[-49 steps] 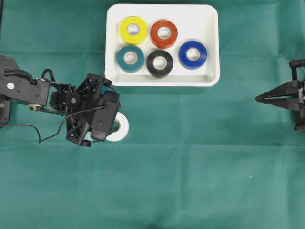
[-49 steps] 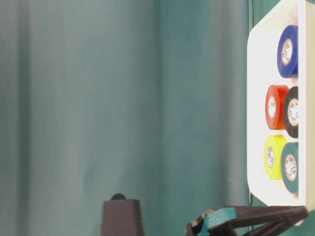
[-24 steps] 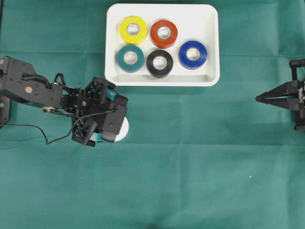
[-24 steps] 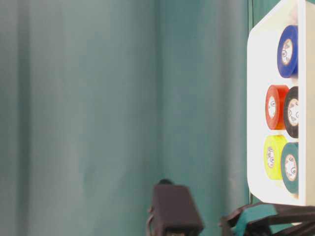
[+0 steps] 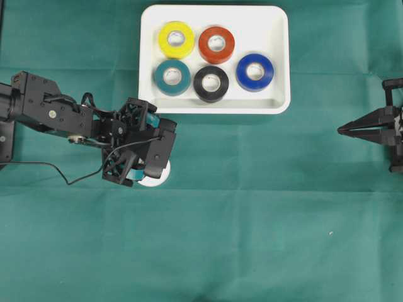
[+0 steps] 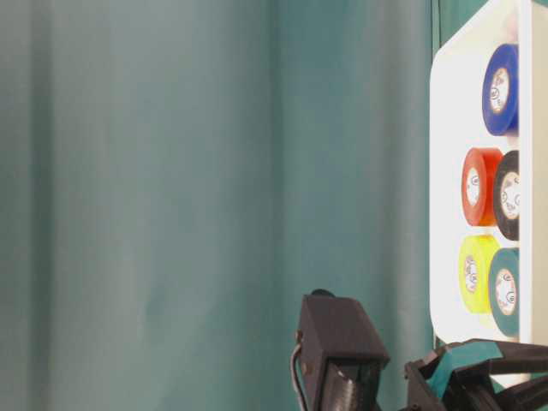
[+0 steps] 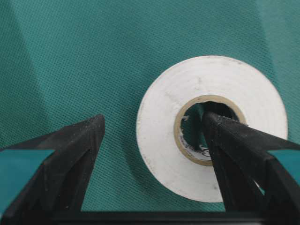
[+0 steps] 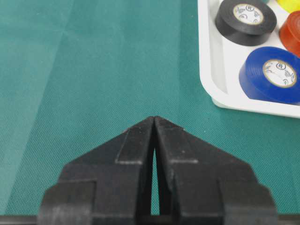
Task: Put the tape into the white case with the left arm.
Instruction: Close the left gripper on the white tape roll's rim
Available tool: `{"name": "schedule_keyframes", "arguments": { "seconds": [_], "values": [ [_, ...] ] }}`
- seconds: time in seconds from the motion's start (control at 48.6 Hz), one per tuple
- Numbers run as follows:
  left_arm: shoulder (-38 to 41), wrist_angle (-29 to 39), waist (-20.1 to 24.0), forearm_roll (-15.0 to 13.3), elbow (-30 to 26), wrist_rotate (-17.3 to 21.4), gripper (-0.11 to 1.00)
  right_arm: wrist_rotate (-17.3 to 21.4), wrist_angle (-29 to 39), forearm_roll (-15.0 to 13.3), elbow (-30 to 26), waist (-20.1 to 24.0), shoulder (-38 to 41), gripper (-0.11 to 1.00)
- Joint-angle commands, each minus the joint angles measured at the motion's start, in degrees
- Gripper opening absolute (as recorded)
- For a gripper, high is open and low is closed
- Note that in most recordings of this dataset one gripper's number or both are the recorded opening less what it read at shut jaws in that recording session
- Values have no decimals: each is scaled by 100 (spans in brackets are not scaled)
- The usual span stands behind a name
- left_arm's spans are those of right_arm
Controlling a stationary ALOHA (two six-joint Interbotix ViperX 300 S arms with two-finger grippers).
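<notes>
White tape roll (image 5: pixel 157 178) lies flat on the green cloth (image 5: pixel 252 220), just below the white case's (image 5: pixel 280 63) lower-left corner, mostly under the left gripper (image 5: pixel 148 173). Left wrist view: jaws apart, one finger (image 7: pixel 225 140) in the core. Looks light and stiff; I'd pinch the wall. The right gripper (image 8: pixel 154 123) is closed, empty.

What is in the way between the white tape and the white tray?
Nothing visible. Only bare green cloth lies between the white tape and the white case. Five rolls already sit inside, but there is free floor along the right end.
</notes>
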Motion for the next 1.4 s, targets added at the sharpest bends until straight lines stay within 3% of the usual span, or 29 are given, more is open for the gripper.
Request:
{"name": "schedule_keyframes", "arguments": {
  "seconds": [0.0, 0.123, 0.35, 0.658, 1.029, 1.379],
  "values": [
    [-35, -44, 18, 9, -53, 18, 86, 9, -53, -9, -70, 0, 35, -9],
    [-9, -53, 9, 9, -62, 9, 80, 9, -53, -9, -70, 0, 35, -9],
    [-35, -44, -35, 9, -62, -18, 26, 9, -53, -9, -70, 0, 35, -9],
    [-211, 88, -176, 0, -149, -44, 26, 9, -53, -9, -70, 0, 35, -9],
    [-782, 1529, -606, 0, -844, -70, 26, 9, -53, 0, -70, 0, 35, -9],
    [-791, 1749, -325, 0, -1160, -53, 26, 9, -53, 0, -70, 0, 35, -9]
  ]
}}
